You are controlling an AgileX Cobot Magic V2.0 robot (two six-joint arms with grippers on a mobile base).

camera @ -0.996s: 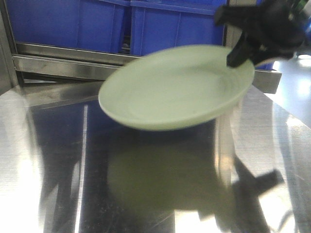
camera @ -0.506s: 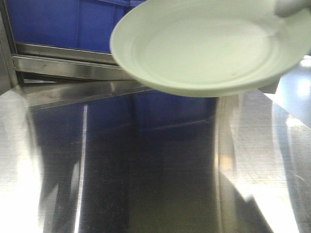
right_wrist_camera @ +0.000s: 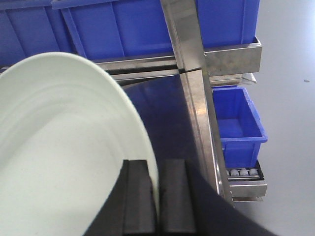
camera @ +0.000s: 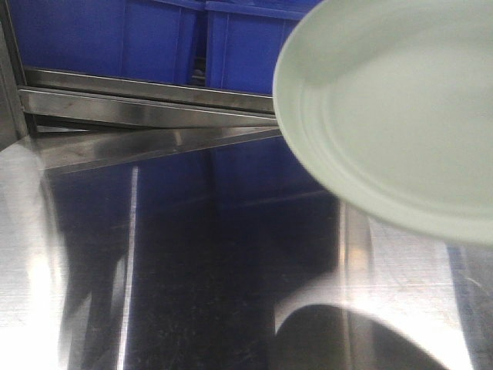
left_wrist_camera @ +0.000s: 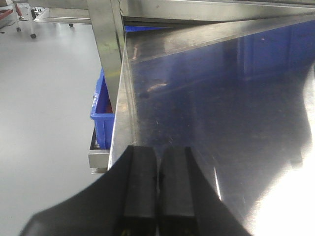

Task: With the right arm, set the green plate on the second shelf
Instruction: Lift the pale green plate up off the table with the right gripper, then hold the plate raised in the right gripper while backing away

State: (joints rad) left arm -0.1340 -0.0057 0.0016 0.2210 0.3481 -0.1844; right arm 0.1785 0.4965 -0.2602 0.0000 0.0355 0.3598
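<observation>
plate: pale sage-green round matte plate (camera: 400, 116), tilted, aloft over the shiny steel tabletop (camera: 192, 262), before blue plastic crates (camera: 146, 31).
right gripper (right_wrist_camera: 158, 169): we find it clamped on the plate's rim, a finger on each face.
left gripper (left_wrist_camera: 158, 155): we find its jaws pressed together, holding nothing.

One green plate (camera: 400, 116), two hands (left_wrist_camera: 157, 157) (right_wrist_camera: 158, 172)

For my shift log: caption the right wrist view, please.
Right gripper clamped on the rim of the green plate, held over the steel surface, blue bins behind.
</observation>
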